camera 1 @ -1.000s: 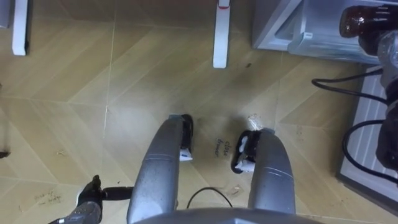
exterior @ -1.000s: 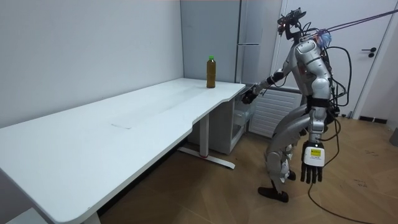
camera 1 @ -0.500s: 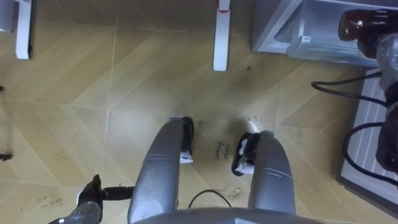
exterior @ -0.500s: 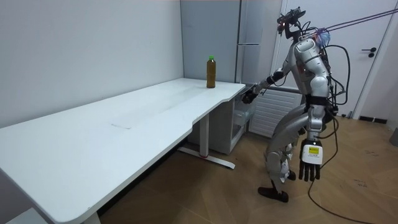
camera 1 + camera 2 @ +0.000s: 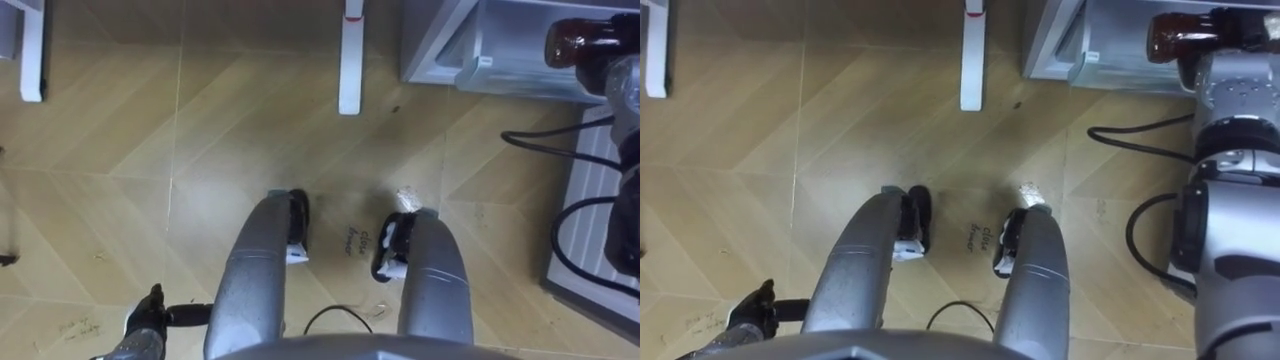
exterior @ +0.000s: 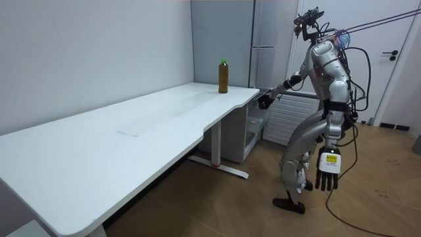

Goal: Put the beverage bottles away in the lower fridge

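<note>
Little has moved since 1 s ago: right hand (image 5: 1228, 60) stays curled on dark bottle (image 5: 1168, 35) at upper right, beside open lower fridge (image 5: 520, 50) but not yet in; 2nd bottle (image 6: 223, 76) waits on table (image 6: 164, 112) & left hand (image 6: 327, 172) hangs w/ fingers straight.

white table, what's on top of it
A brown bottle with a green cap stands upright near the white table's far end. Nothing hides the top, but its near corner leaves the picture.
</note>
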You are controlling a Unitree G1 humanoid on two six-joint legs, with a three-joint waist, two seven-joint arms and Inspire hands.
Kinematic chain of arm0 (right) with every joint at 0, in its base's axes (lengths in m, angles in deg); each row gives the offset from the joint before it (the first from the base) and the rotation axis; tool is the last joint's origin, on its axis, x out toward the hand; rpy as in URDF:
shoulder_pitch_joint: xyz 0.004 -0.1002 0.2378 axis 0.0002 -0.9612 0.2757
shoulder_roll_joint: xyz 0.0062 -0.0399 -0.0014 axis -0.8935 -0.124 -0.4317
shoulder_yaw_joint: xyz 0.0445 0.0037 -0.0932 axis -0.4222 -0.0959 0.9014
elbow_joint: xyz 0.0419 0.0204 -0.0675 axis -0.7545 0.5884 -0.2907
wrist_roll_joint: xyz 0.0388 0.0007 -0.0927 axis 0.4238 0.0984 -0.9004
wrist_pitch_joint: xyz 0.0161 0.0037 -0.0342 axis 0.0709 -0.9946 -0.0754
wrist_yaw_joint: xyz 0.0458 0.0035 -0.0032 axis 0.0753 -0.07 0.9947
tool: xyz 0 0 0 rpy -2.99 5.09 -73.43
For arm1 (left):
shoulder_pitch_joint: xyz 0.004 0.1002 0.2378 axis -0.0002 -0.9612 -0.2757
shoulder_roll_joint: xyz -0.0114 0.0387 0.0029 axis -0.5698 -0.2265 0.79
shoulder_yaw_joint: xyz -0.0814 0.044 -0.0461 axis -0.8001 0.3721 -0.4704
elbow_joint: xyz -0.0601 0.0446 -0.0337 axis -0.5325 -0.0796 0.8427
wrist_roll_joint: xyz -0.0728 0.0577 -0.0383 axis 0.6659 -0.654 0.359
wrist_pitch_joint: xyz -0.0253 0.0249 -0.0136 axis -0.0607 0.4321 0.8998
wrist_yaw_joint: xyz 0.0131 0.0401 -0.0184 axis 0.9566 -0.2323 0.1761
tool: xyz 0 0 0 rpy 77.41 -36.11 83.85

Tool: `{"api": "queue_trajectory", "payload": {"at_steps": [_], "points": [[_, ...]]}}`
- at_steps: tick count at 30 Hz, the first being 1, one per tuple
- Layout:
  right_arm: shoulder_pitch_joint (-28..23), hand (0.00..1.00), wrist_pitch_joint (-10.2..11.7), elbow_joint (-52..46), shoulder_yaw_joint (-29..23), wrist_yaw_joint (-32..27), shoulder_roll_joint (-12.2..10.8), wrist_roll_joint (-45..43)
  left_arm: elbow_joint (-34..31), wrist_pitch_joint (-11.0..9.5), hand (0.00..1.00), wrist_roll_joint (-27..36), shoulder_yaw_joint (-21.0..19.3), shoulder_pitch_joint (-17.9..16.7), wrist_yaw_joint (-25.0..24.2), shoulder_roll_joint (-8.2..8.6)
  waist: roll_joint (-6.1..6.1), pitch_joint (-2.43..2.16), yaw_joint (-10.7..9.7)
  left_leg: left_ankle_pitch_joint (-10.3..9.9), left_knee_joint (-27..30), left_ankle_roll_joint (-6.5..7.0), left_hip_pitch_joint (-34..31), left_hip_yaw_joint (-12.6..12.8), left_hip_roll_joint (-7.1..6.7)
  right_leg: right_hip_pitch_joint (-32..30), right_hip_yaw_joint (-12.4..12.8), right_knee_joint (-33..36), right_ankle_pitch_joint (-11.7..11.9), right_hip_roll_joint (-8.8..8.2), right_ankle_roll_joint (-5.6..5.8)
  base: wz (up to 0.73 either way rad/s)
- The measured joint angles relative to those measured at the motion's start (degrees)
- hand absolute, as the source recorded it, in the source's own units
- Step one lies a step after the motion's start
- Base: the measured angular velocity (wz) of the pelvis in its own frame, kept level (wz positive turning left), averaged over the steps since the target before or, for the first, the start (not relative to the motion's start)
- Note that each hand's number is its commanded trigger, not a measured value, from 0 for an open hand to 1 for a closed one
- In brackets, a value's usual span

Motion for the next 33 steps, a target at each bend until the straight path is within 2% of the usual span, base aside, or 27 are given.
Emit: {"api": "queue_trajectory", "payload": {"at_steps": [2,15,20,24,25,28,33], "points": [[0.00,1.00,0.00,0.00,0.00,-0.98,0.00,0.00,-0.01,-0.07,0.00,0.13,0.01,0.00,0.06,-0.02,-0.07,0.04,-0.25,-0.04,0.02,0.14,0.08,0.97,0.55,-0.02,0.02,-0.01,0.01,-0.05,-0.01,0.00],[-0.08,1.00,0.02,0.05,0.08,-3.15,0.03,-4.09,-0.68,-1.67,0.00,0.37,0.04,-0.07,0.81,-0.03,-0.10,0.06,-0.68,-0.10,-0.08,0.30,0.15,1.41,0.67,-0.03,0.35,-0.09,-0.04,0.13,0.09,0.00],[-1.66,1.00,-0.01,0.09,3.51,-4.07,0.67,-11.34,-0.14,-1.38,0.00,0.46,1.89,-0.07,1.04,-0.05,-0.15,0.08,-0.82,-0.10,-0.38,0.29,0.18,1.39,0.70,-0.05,0.35,-0.25,-0.08,0.27,0.16,0.00],[-3.24,1.00,0.00,0.08,4.98,-5.88,1.53,-13.73,0.78,-1.40,0.00,0.48,2.33,-0.09,1.02,-0.08,-0.28,0.16,-0.83,-0.11,-0.44,0.28,0.12,1.39,0.69,-0.12,0.35,-0.20,-0.27,0.26,0.24,0.00],[-3.38,0.00,0.00,0.09,6.02,-6.77,1.93,-13.74,0.83,-1.41,0.00,0.51,2.45,-0.08,1.02,-0.08,-0.30,0.18,-0.85,-0.11,-0.44,0.27,0.08,1.40,0.70,-0.18,0.35,-0.19,-0.27,0.26,0.23,0.00],[-3.39,0.00,0.00,0.02,7.90,-8.22,2.38,-13.73,0.61,-1.65,0.00,0.53,3.35,-0.06,1.02,-0.20,-0.33,0.19,-1.24,-0.11,-0.41,0.27,0.08,1.42,0.73,-0.19,0.36,-0.17,-0.28,0.26,0.22,0.00],[-3.07,0.00,0.01,-0.13,7.93,-8.71,3.23,-9.77,0.39,-1.83,0.00,0.54,3.57,-0.06,0.93,-0.22,-0.41,0.22,-1.43,-0.11,-0.38,0.27,0.09,1.42,0.75,-0.13,0.40,-0.20,-0.27,0.25,0.21,0.00]]}}
